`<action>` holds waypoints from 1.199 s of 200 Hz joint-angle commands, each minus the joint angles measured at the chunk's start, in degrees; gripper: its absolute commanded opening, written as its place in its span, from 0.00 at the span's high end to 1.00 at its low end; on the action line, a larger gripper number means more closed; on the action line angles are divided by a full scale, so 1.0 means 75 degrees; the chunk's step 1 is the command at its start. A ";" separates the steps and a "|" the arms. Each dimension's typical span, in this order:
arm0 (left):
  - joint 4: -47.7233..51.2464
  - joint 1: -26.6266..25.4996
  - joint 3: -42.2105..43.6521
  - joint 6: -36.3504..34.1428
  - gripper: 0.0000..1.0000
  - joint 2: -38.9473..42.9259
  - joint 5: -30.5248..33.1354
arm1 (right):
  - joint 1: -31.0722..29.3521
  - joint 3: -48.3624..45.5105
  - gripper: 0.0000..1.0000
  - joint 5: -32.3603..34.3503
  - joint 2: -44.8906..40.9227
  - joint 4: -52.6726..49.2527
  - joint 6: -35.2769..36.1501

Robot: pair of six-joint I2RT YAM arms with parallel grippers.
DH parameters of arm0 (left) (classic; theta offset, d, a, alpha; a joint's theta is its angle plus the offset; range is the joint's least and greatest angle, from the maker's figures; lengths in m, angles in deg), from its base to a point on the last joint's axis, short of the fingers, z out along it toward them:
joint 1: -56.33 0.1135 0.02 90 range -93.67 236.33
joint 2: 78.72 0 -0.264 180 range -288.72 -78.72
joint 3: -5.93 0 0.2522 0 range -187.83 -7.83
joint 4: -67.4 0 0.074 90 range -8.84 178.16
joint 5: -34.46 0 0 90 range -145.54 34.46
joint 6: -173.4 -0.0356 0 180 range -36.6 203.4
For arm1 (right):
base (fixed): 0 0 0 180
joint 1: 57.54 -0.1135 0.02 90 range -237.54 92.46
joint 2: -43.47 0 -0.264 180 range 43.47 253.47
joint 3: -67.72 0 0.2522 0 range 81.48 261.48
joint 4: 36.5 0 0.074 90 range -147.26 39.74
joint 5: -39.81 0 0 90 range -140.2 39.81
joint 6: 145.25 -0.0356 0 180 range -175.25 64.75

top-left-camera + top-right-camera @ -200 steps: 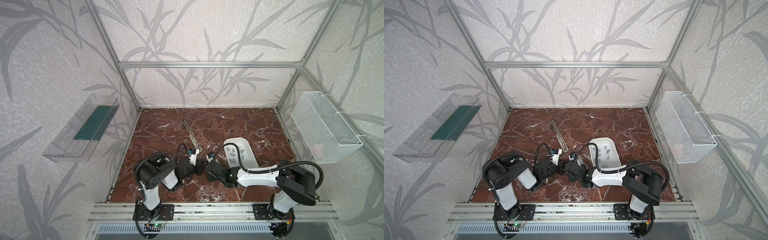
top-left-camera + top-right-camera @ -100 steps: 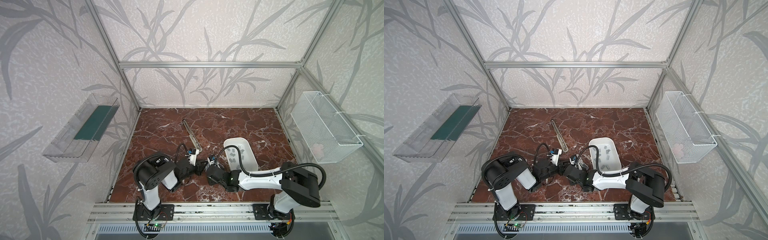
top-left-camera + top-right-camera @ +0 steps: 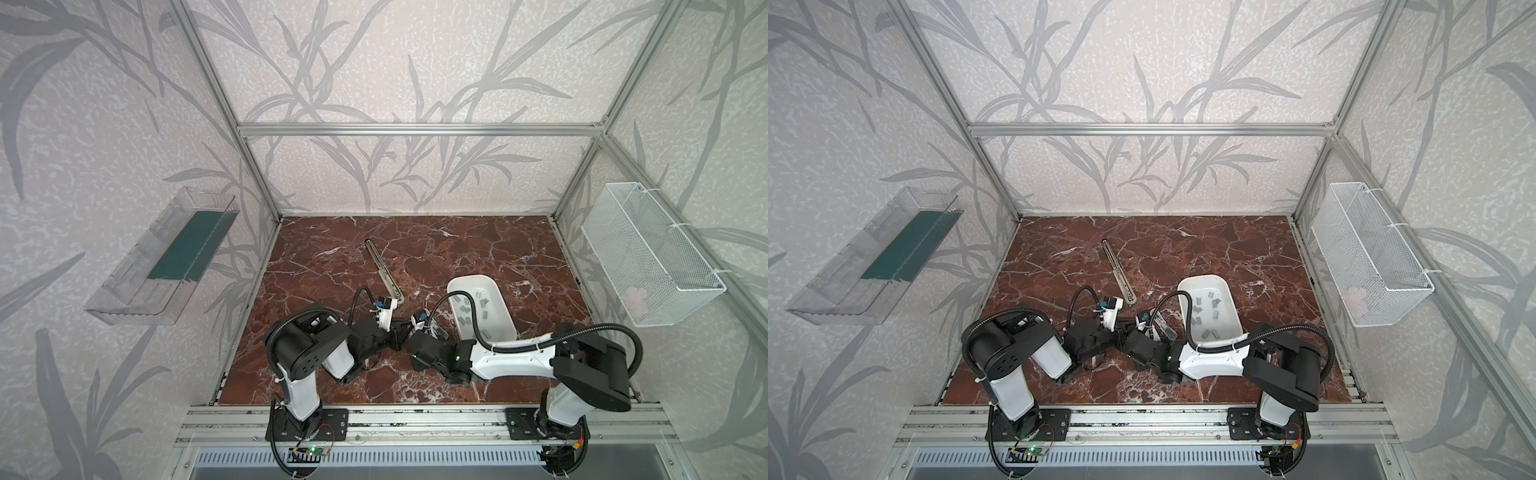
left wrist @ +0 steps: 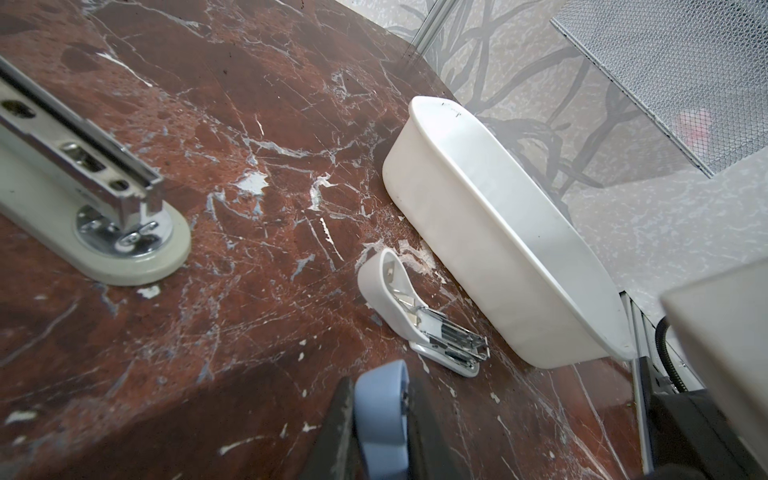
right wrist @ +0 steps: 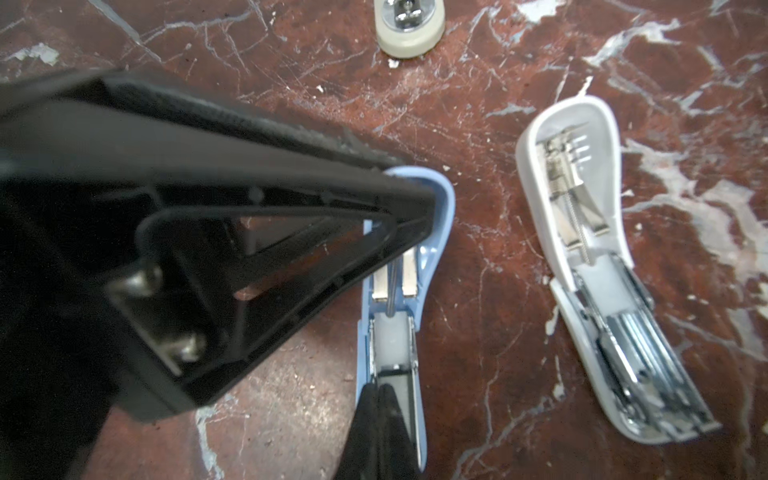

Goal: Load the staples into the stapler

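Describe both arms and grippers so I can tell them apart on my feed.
Both arms look alike: the left arm and right arm have white links, black joint housings and a black ribbed cable looping to the wrist. The left gripper and right gripper are black and tapered.

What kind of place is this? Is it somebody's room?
Probably a robot practice booth, not a home: a left arm and right arm bolted to a metal rail, an aluminium frame holding wallpapered panels, and a marble-look table.
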 commanded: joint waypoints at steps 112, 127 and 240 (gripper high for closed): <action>-0.0401 -0.0002 0.0257 -0.0893 0.84 0.0263 -0.0126 | -0.0033 -0.0083 0.63 0.0682 -0.0994 -0.1012 0.0587; -0.0401 -0.0008 0.0390 -0.1112 0.83 0.0342 0.0026 | -0.0032 -0.0130 0.60 0.0691 -0.1024 -0.0958 0.0692; -0.0400 0.0428 0.0937 -0.1454 0.18 0.1206 0.0613 | -0.0200 -0.0045 0.46 0.0092 -0.0502 -0.0387 0.1382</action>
